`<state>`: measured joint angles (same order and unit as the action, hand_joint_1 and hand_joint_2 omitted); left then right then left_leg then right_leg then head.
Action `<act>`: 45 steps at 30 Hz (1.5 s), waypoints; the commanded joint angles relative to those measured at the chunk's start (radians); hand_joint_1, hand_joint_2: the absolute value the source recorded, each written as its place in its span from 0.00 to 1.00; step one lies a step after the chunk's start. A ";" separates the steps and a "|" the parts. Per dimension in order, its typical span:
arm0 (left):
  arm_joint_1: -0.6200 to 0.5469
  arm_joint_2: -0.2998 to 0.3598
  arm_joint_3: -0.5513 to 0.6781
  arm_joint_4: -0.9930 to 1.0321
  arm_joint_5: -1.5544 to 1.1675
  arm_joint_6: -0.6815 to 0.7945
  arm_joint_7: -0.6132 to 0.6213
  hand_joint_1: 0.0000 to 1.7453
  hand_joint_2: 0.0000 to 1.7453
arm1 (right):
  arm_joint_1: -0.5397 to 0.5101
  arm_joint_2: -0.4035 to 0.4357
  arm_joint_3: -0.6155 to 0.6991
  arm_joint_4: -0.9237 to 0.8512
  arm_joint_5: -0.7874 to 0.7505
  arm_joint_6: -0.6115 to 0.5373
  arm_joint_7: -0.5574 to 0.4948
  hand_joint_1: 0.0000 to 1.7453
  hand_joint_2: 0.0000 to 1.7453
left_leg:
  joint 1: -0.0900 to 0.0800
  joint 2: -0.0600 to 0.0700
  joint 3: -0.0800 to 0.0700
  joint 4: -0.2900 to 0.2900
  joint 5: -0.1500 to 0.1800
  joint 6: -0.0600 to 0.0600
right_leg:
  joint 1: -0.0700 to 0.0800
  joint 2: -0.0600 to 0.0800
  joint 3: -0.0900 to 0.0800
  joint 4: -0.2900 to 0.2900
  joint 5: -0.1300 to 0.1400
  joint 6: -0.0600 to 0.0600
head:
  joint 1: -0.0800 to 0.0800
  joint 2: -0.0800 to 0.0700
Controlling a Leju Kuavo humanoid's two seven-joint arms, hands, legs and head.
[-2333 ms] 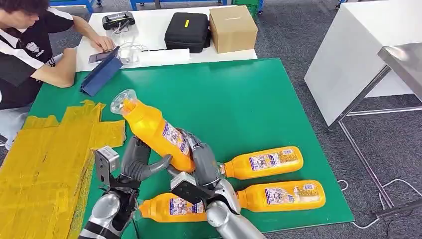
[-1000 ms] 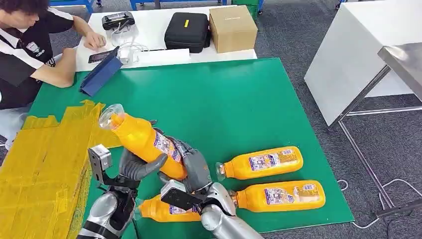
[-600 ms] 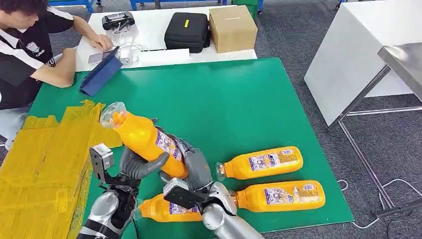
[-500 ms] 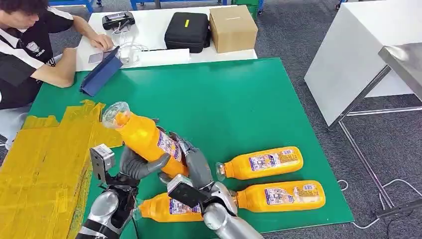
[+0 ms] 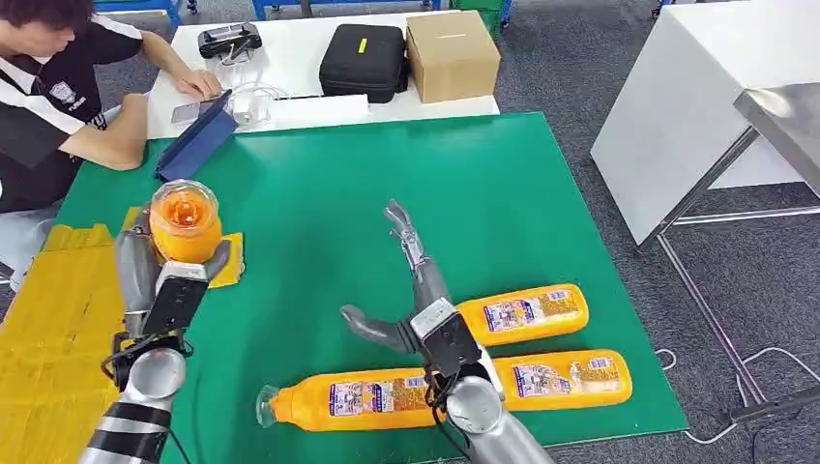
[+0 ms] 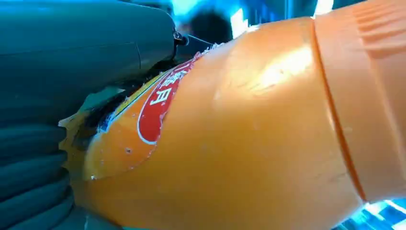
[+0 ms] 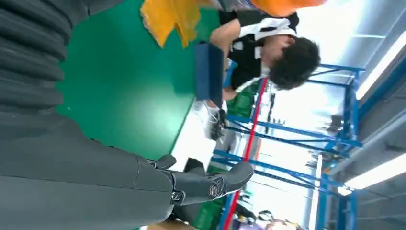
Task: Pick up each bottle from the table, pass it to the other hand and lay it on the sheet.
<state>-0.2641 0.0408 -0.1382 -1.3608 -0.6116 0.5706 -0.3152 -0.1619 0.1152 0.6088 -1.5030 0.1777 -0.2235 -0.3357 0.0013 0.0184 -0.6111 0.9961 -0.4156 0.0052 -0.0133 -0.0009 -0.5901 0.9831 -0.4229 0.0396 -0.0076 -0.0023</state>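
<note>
Step in hand: lay the held bottle (image 5: 184,224) on the yellow sheet (image 5: 58,319). The left hand (image 5: 160,280) grips it around the body, its mouth end facing the head camera, over the sheet's edge at 9 o'clock on the green tabletop (image 5: 387,184). Tilt it flat and lower until it rests on the sheet before releasing; a round body will likely roll. The right hand (image 5: 406,290) holds nothing, fingers spread, above the tabletop. Three more bottles (image 5: 522,314) lie at 5 o'clock, near it.
</note>
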 commanded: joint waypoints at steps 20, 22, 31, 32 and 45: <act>-0.207 0.188 0.117 0.761 -0.891 0.027 0.440 1.00 1.00 | -0.011 -0.049 -0.033 -0.113 0.114 -0.102 -0.016 0.00 1.00 | 0.002 -0.002 0.004 0.001 -0.001 -0.001 | 0.002 -0.001 0.005 0.000 -0.002 -0.001 | 0.000 0.000; -0.222 0.191 0.133 0.839 -0.887 0.057 0.437 0.93 1.00 | -0.024 -0.056 -0.014 -0.101 0.134 -0.103 -0.017 0.00 1.00 | 0.001 0.000 0.003 0.000 0.000 -0.001 | 0.001 0.001 0.003 0.000 -0.001 -0.001 | 0.000 0.000; -0.209 0.084 0.281 0.785 -0.600 0.127 0.185 0.00 1.00 | -0.040 -0.078 0.041 -0.071 0.255 -0.097 0.027 0.00 1.00 | 0.002 -0.004 0.003 0.000 0.000 -0.001 | 0.002 -0.002 0.005 -0.001 -0.001 -0.001 | 0.000 0.000; -0.207 0.078 0.285 0.774 -0.574 0.123 0.166 0.00 1.00 | -0.041 -0.079 0.044 -0.069 0.262 -0.094 0.030 0.00 1.00 | 0.002 -0.004 0.005 0.000 -0.001 -0.001 | 0.002 -0.002 0.006 -0.001 -0.002 -0.001 | 0.000 0.000; -0.193 0.068 0.287 0.731 -0.518 0.099 0.136 0.00 1.00 | -0.043 -0.080 0.051 -0.065 0.278 -0.086 0.034 0.00 1.00 | 0.003 -0.003 0.007 0.001 -0.003 -0.001 | 0.003 -0.001 0.009 0.000 -0.003 -0.002 | 0.000 0.000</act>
<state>-0.4375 0.1396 0.1133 -0.6378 -1.1334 0.6798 -0.1781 -0.1649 0.0652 0.6340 -1.6178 0.4574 -0.3124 -0.3040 0.0015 0.0186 -0.6115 0.9960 -0.4148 0.0046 -0.0131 -0.0009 -0.5901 0.9832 -0.4229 0.0396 -0.0076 -0.0023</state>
